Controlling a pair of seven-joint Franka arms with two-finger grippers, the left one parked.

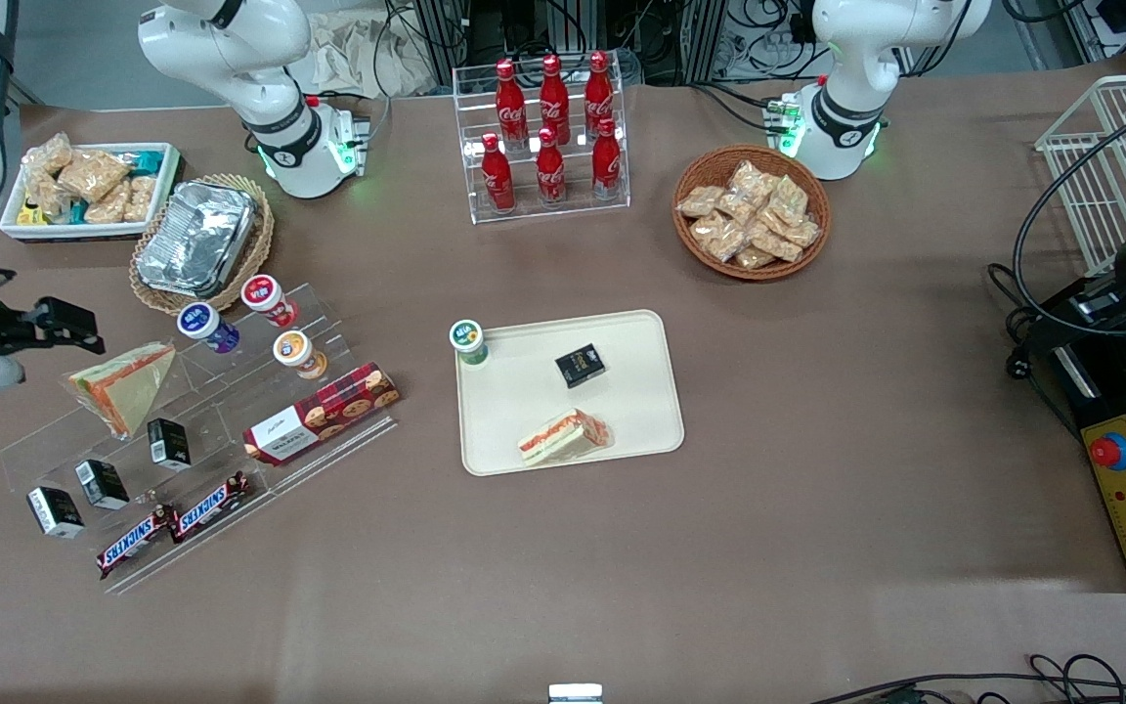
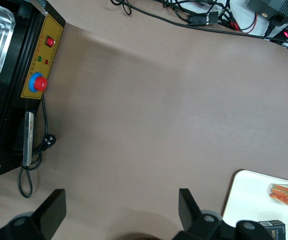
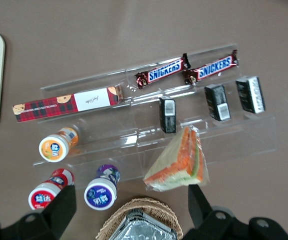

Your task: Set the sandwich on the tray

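On the brown table (image 1: 817, 469), the sandwich (image 1: 563, 436) lies on the tray (image 1: 622, 411); gripper (image 3: 128, 207) spread wide.

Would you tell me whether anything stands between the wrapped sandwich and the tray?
Nothing visible: the clear-wrapped wedge sandwich already lies on the cream-beige plastic tray; the open hand hovers above the acrylic shelf.

The working arm (image 1: 231, 59) was glossy white with a black joint band and green base lights. Its gripper (image 3: 128, 210) had dark, matte black fingers (image 3: 58, 210), spread wide apart.
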